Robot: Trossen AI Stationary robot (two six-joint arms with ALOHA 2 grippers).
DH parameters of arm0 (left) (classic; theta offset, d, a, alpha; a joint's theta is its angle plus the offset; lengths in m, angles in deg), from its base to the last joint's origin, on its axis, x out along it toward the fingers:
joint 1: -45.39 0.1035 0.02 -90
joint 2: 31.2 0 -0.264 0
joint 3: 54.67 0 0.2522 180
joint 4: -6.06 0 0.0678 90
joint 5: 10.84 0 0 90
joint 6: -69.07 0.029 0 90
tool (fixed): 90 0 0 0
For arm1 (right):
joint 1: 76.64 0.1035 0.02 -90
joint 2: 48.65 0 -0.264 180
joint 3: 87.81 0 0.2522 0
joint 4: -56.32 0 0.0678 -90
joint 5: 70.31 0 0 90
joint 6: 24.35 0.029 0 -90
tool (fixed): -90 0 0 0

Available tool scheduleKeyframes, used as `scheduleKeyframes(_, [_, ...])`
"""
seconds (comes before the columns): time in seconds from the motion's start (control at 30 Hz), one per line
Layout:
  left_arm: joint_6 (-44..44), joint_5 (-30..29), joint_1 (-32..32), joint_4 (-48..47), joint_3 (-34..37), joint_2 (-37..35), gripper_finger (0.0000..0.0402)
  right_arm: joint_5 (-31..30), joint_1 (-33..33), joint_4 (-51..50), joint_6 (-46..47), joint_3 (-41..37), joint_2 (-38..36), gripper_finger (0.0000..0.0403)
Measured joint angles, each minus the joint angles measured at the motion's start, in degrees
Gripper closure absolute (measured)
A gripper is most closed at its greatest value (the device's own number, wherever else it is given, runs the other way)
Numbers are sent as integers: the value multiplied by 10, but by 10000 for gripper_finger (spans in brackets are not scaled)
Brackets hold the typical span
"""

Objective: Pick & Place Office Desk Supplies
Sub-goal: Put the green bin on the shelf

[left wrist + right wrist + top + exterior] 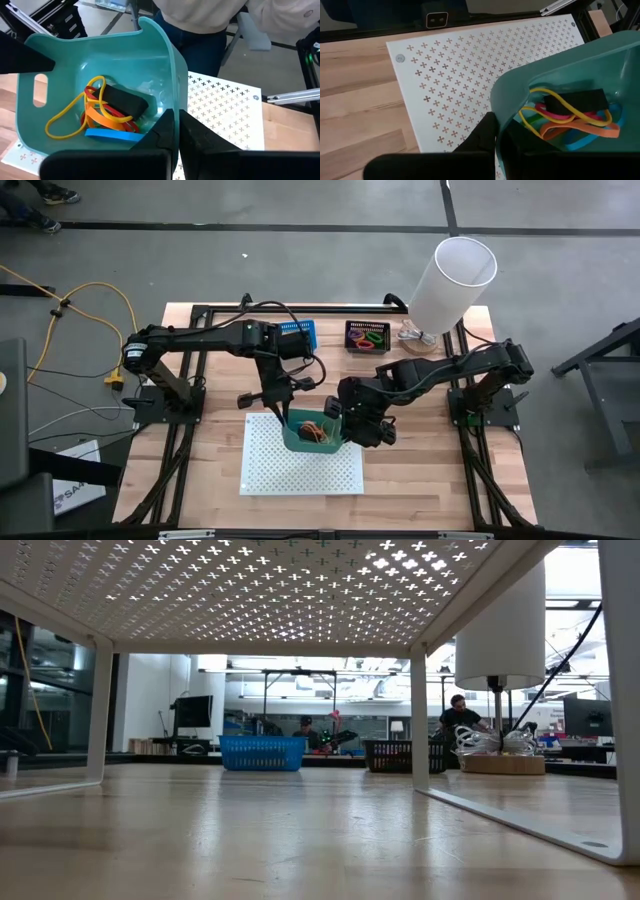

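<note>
High view: left gripper [283, 418] and right gripper [352, 423] each clamped on opposite rims of green bin [312, 434], which is held above white perforated board [300, 465]; board free in front. Rubber bands [95, 112] lie tangled inside bin w/ a black item; long axis unclear. Blue bin [296, 336], black bin [367, 337], lamp [450, 280] well beyond.

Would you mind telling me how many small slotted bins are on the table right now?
2: a blue bin near the table's far edge and a black bin beside it toward the lamp. Others may be hidden.
</note>
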Motion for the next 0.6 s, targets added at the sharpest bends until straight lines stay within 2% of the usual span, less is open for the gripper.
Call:
scheduleKeyframes(0.43, [8, -2, 0, 4, 0, 0, 400, 0, 0, 9, 1, 0, 0, 398])
scheduleKeyframes(0.6, [7, -2, 0, 3, 0, 0, 400, -1, 0, 12, 3, 0, 0, 379])
